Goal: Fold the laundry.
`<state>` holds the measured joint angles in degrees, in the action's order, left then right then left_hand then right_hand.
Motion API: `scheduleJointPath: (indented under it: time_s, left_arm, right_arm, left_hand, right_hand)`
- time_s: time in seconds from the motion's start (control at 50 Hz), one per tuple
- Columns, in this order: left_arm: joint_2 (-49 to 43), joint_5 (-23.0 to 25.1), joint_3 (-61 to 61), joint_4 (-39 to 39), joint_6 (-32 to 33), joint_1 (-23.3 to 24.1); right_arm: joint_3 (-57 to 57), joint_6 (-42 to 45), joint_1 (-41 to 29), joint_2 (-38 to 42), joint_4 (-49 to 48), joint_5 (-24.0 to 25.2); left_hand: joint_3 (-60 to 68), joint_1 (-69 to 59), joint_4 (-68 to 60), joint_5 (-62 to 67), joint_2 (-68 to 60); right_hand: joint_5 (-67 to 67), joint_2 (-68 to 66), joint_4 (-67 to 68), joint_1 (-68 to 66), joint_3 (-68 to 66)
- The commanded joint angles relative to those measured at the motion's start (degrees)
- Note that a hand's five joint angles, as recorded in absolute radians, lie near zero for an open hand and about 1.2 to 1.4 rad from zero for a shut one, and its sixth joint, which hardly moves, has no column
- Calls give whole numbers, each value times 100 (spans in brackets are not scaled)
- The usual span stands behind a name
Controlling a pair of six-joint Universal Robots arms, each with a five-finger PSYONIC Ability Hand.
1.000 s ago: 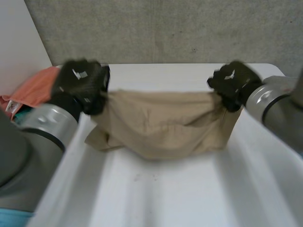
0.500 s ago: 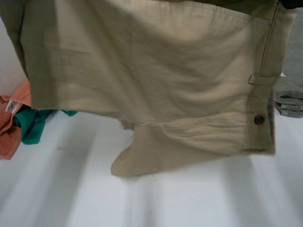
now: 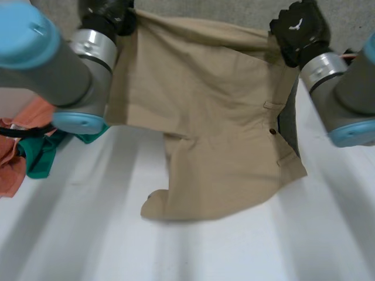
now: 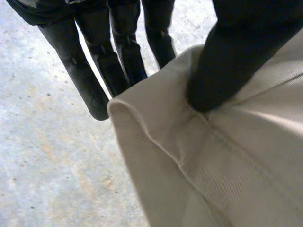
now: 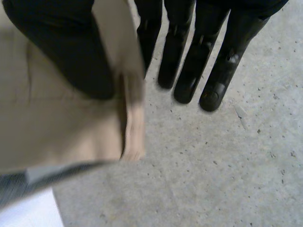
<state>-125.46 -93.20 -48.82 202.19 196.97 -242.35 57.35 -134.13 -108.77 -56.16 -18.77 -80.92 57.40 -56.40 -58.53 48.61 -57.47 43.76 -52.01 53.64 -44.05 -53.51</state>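
Tan cotton shorts [image 3: 217,134] hang spread between both arms above the desk [image 3: 88,234], top edge near taut, lower leg end drooping to the desk surface and, I judge, just touching it. Waistband [image 3: 280,126] runs downward under the right arm, button [image 3: 272,131] showing, so the garment hangs sideways. Left robot hand [image 3: 108,12] has one top corner: in the left wrist view the thumb [image 4: 236,61] bears down on the shorts [image 4: 227,165] near the seamed edge, straight fingers [image 4: 85,80] behind the cloth, a pinch. Right robot hand [image 3: 299,29] has the other top corner the same way: thumb [image 5: 66,52] on the cloth [image 5: 57,127], fingers [image 5: 189,71] long and straight past its edge. Step in hand, by my reading: hold-up and spread before laying flat. To do it well, keep both corners level and the top edge tight, lower both arms together so the drooping end lands first and the rest rolls down smooth, and set it on the bare middle of the desk. Risk: shallow pinches may slip; a slack edge would wrinkle the lay. No basket or bin noted; an orange garment [image 3: 12,158] and a green garment [image 3: 41,155] lie in a loose heap straight on the desk by the left arm, apart from the shorts.
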Motion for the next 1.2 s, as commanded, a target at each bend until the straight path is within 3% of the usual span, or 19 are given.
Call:
scheduleJointPath:
  time_s: [0.02, 0.14, 0.22, 0.32, 0.44, 0.56, 0.72, 0.94, 1.2]
  left_arm:
    - [-1410, 250, 1014, 277, -19, 13]
    - [-1358, 215, 857, 286, -71, 39]
    - [-1008, 206, 410, 269, -71, 48]
    - [-349, 171, -591, 172, -71, 109]
    - [830, -66, -2244, -416, -80, 408]
    - [1568, -84, -3519, -1804, -203, 812]
    - [1894, 4, -4733, -2939, -1275, 988]
    - [1745, -5, -5067, -2676, -1662, 1076]
    - [1139, -207, -4795, -1508, -1574, 1023]
  right_arm:
    - [-592, 71, -74, 1360, -594, -47]
    - [-646, 53, -74, 1310, -84, -284]
    - [-322, 27, -13, 915, 13, -451]
    - [557, 18, 172, 115, 478, -267]
    - [1506, -245, 444, -579, 1708, 260]
    - [2060, -509, 909, -905, 2727, 936]
    - [2518, -97, 1411, -774, 3011, 1895]
    - [2360, 493, 1499, 289, 2519, 2230]
    - [2052, 475, 1455, 721, 2044, 2238]
  left_hand:
    - [-4740, 4640, 4853, -4861, 4747]
    - [-4740, 4640, 4853, -4861, 4747]
    - [-4740, 4640, 4853, -4861, 4747]
    - [-4740, 4640, 4853, -4861, 4747]
    - [-4315, 4215, 4428, -4436, 4323]
    - [-3694, 3594, 3807, -3815, 3702]
    - [-2213, 2113, 2326, -2333, 2220]
    - [-2715, 2615, 2828, -2836, 2723]
    - [-3205, 3104, 3318, -3325, 3212]
  right_hand:
    - [-4376, 4201, -4364, 3405, 4351]
    - [-4376, 4201, -4364, 3405, 4351]
    - [-4376, 4201, -4364, 3405, 4351]
    - [-4376, 4201, -4364, 3405, 4351]
    - [-4376, 4201, -4364, 3405, 4351]
    - [-3597, 3422, -3585, 2626, 3572]
    - [-3089, 2914, -3077, 2118, 3064]
    - [-2147, 1972, -2136, 1176, 2123]
    - [155, -330, 167, -1126, -180]
